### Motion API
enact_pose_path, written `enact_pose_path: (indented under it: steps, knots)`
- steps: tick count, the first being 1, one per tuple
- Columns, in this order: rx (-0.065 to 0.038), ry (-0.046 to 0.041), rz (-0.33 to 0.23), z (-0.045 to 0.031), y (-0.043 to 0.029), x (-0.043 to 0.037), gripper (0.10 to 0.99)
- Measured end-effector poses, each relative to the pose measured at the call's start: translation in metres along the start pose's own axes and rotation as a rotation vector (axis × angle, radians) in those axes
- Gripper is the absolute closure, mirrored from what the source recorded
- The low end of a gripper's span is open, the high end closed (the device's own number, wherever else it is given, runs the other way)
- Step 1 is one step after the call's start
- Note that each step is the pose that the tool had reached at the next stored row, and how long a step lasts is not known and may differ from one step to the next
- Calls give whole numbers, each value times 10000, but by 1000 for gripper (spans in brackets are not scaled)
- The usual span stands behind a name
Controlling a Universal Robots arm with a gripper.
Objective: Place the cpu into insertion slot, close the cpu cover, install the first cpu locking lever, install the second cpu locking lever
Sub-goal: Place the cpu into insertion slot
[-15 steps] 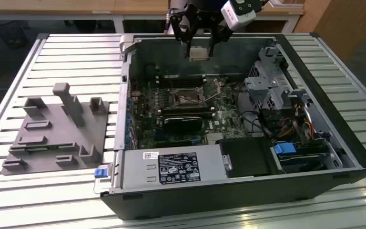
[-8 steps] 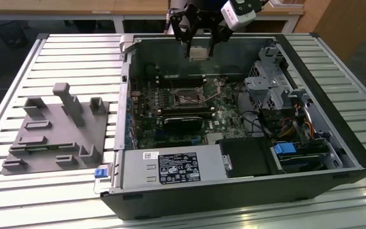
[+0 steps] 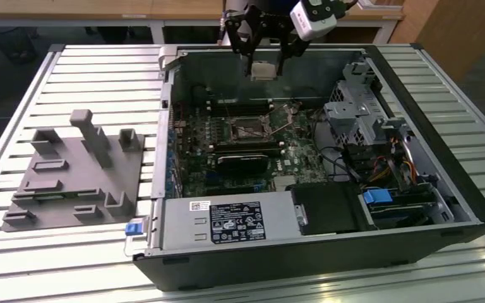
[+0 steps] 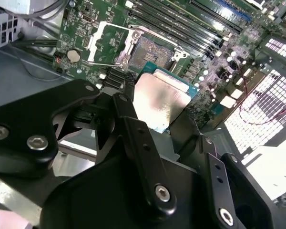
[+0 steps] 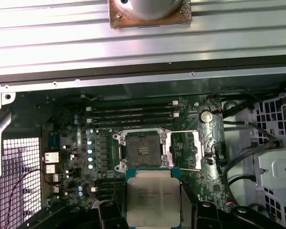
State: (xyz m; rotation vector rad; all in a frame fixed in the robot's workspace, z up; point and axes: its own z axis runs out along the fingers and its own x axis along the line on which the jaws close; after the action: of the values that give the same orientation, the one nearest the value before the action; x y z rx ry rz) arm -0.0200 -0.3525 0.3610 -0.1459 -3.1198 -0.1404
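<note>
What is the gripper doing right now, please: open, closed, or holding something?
The gripper is closed on the chip, held clear of the empty socket.

— From where is the exterior view looking?
— It is sitting high, well back from the pincer (image 3: 264,69), looking down into the whole open computer case (image 3: 310,262).
— And the wrist views?
— Both are riding close behind the pincer, looking past the cpu (image 5: 153,198) it is gripping toward the insertion slot (image 5: 142,149), which they are sharing.
</note>
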Motion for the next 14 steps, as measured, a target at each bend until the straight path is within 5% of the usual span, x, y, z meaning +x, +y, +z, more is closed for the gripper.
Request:
enact_pose_path:
  steps: [14]
  knots:
    - [-2, -77, 843, 6, 3, 0, 545]
